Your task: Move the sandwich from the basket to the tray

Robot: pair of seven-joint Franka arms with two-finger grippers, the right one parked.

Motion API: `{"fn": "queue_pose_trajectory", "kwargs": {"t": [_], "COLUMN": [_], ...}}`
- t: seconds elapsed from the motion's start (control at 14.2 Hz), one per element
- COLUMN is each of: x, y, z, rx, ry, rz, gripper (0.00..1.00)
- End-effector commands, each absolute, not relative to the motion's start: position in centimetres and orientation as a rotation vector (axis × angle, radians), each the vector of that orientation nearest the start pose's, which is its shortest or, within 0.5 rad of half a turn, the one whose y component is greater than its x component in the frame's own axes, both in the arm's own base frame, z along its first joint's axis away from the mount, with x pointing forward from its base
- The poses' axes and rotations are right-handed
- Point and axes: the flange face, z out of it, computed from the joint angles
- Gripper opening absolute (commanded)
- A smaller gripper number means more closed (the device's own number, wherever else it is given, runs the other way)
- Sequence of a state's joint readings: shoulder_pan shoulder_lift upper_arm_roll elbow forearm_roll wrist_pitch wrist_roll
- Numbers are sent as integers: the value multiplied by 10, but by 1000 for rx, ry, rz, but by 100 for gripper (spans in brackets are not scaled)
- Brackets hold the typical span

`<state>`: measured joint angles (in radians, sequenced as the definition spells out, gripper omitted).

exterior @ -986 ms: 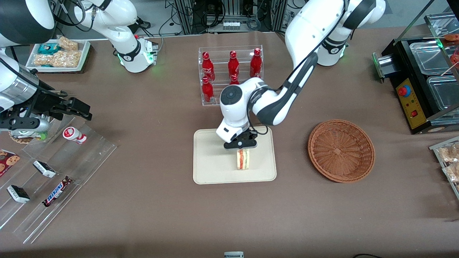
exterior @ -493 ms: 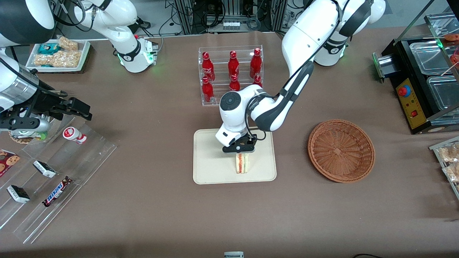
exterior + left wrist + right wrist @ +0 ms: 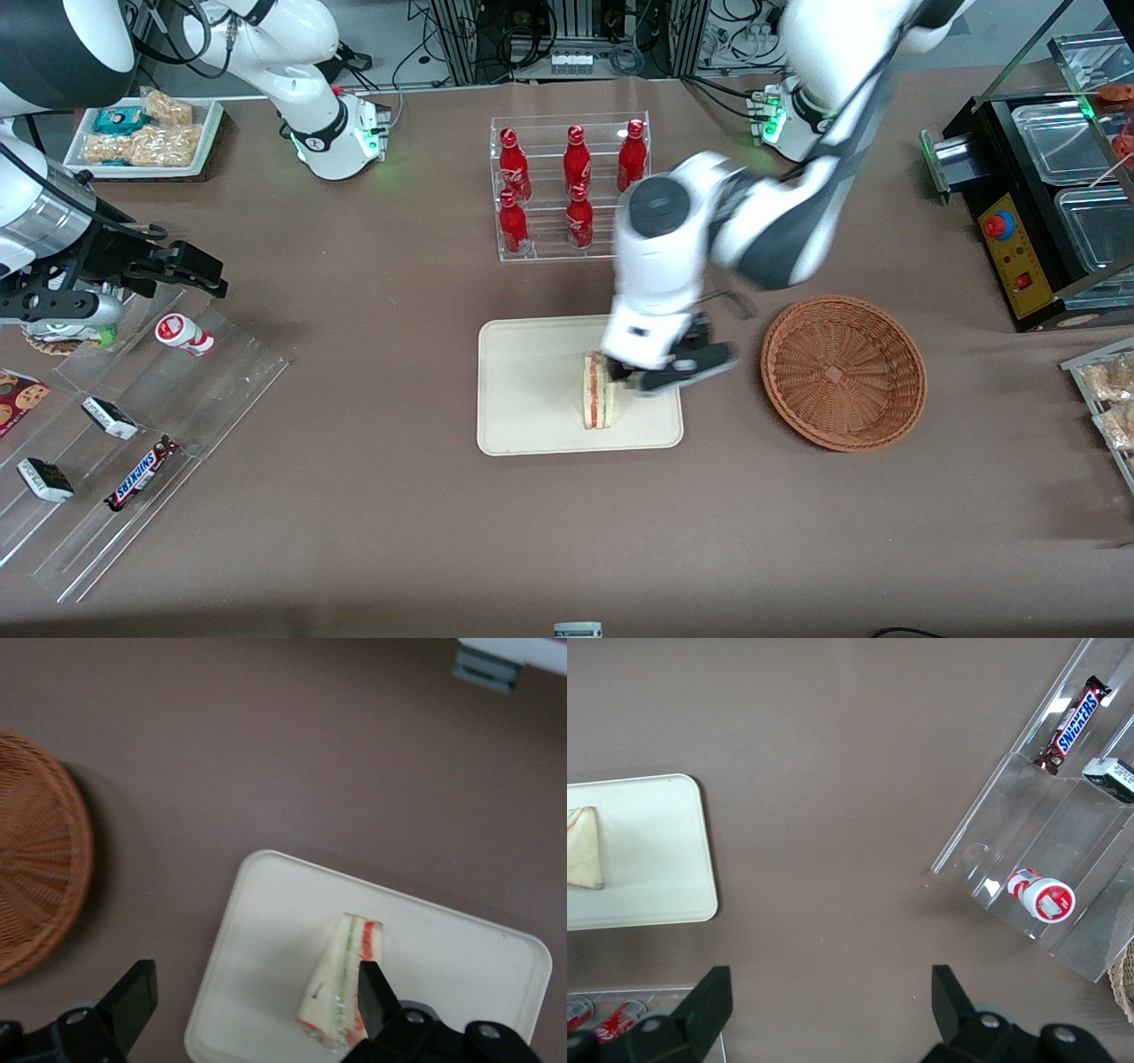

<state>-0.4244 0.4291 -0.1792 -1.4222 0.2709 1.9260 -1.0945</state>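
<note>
The gripper (image 3: 673, 372) hangs open and empty above the tray's (image 3: 532, 416) edge that faces the basket (image 3: 843, 372), fingers (image 3: 133, 997) spread wide. The sandwich (image 3: 598, 403) stands on edge on the tray, just beside the gripper toward the parked arm's end, its long axis running toward the worktop's front edge. The basket is empty, so the placing looks done; retreat should lead away from the sandwich.

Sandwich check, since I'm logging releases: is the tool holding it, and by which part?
Nothing is held. The tool is open above the tray, and the sandwich rests free on it.
</note>
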Motion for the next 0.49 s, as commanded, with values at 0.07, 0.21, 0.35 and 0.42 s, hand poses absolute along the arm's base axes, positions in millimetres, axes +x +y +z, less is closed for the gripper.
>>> {"fn": "queue_pose_trajectory", "kwargs": {"t": [0.07,0.21,0.35,0.42], "x": [590,584,561,549], "y": [-243,-179,-129,-100], "z": [538,557,573,576], "rx": [-2930,-2900,-2960,-2986], "ry": [-785,-727,-590,-537], "rz": [-165,-96,-26,22], "gripper": [100,100,100,100]}}
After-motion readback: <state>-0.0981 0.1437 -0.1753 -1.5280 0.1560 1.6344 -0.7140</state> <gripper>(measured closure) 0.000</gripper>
